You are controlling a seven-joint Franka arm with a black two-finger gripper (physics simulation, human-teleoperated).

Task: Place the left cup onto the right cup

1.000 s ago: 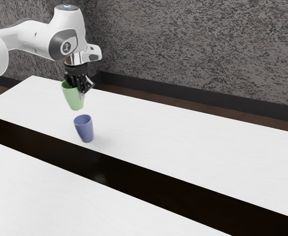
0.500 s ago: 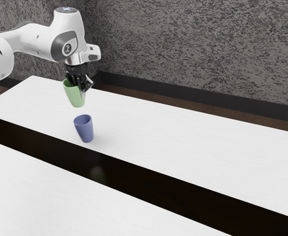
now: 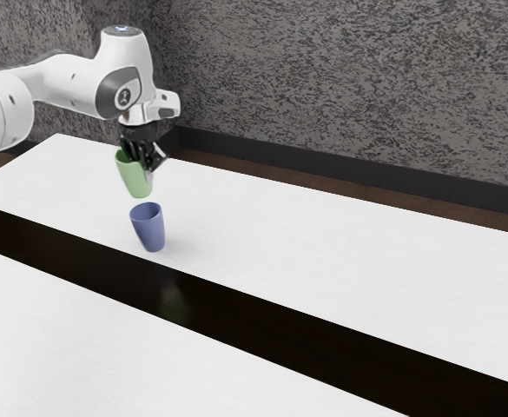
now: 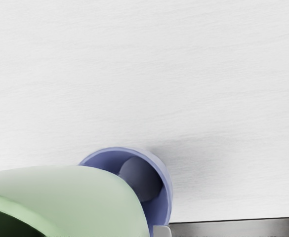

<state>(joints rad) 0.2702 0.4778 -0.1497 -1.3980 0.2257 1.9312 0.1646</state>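
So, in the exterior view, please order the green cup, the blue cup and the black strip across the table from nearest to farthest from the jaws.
1. green cup: gripped, so nearest.
2. blue cup: upright on the table, below the green cup.
3. black strip: past the blue cup, toward the camera.

The exterior view stands at the arm's side, raised and well back, facing down across the table (image 3: 340,261) toward the speckled wall (image 3: 366,78). The wrist view looks steeply down from close above. Both share the green cup (image 3: 133,175) and the blue cup (image 3: 148,228).
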